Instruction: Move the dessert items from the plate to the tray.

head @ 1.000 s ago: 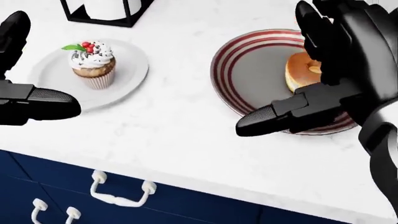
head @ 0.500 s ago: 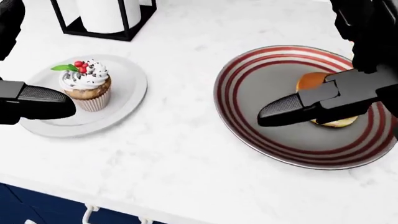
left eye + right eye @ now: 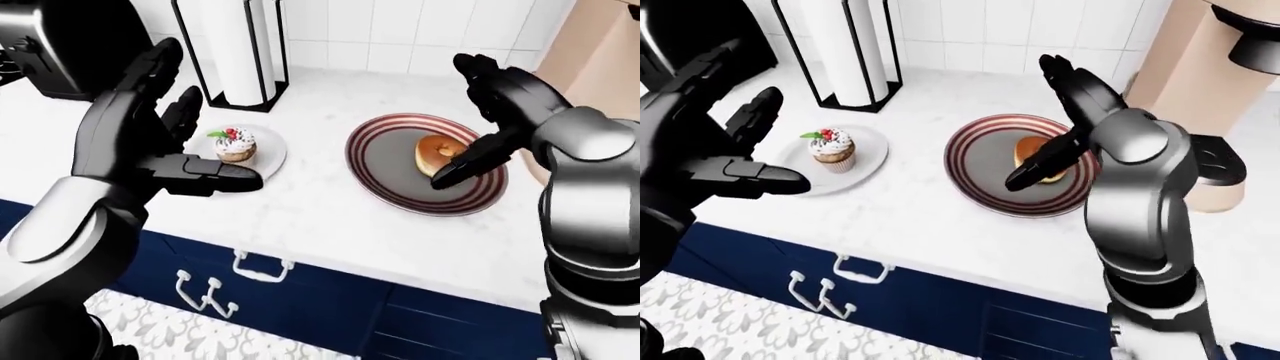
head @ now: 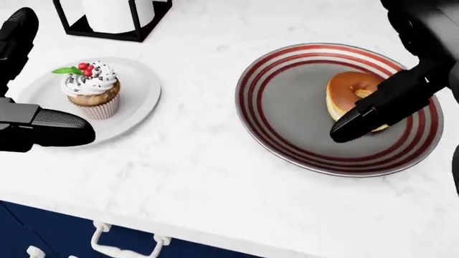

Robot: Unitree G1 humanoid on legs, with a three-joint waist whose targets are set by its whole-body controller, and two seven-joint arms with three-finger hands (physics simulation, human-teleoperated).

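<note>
A frosted cupcake (image 4: 90, 88) with red berries stands on a small white plate (image 4: 140, 102) at the left of the head view. A glazed donut (image 4: 351, 91) lies on a larger grey dish with red rings (image 4: 287, 145) at the right. My right hand (image 3: 458, 124) hovers open over the donut, its thumb (image 4: 380, 105) slanting across the donut's right side; I cannot tell if it touches. Below and left of the cupcake plate, my left hand (image 3: 205, 112) is open, and its thumb (image 4: 50, 126) covers the plate's lower-left rim.
A paper towel roll in a black frame (image 3: 245, 52) stands above the cupcake plate, with a black appliance (image 3: 60, 37) at far left. A beige appliance (image 3: 1200, 97) rises right of the ringed dish. Navy drawers with white handles (image 3: 260, 266) run below the counter edge.
The camera shifted, so the whole picture moved a little. My right thumb swung from lying across the donut's middle to slanting along its right side. The left hand hardly moved.
</note>
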